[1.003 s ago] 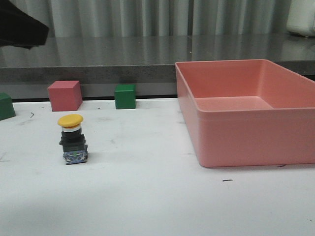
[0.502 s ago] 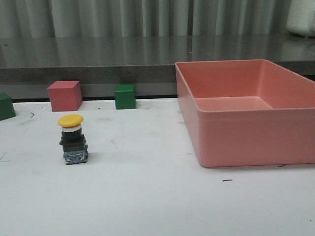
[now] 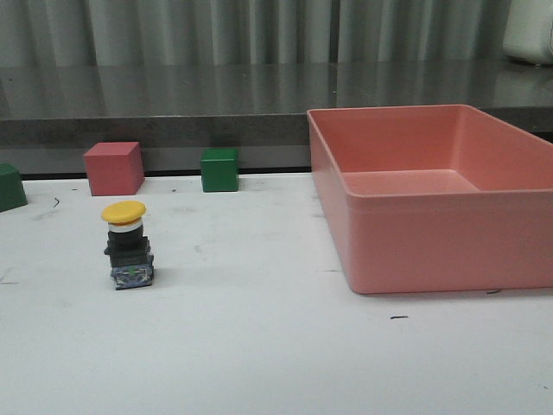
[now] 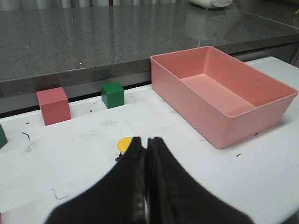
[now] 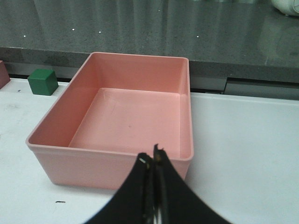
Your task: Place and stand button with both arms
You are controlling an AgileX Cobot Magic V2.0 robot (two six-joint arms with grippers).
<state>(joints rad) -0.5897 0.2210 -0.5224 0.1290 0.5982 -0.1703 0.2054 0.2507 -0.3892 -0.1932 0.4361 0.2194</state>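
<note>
The button [image 3: 127, 245] stood upright on the white table [image 3: 259, 346], yellow cap uppermost, well left of the pink bin [image 3: 436, 194] and nearer than the pink cube [image 3: 113, 168] and green cube [image 3: 219, 169]; the left gripper [image 4: 147, 143] and the right gripper [image 5: 154, 161] were each closed on nothing, fingers pressed together.

Dark arm — gone from front view

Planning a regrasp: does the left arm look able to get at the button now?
Probably yes. The button stands upright in the open on the table, just beyond the shut left pincer, nothing between them; the pincer must open first.
</note>
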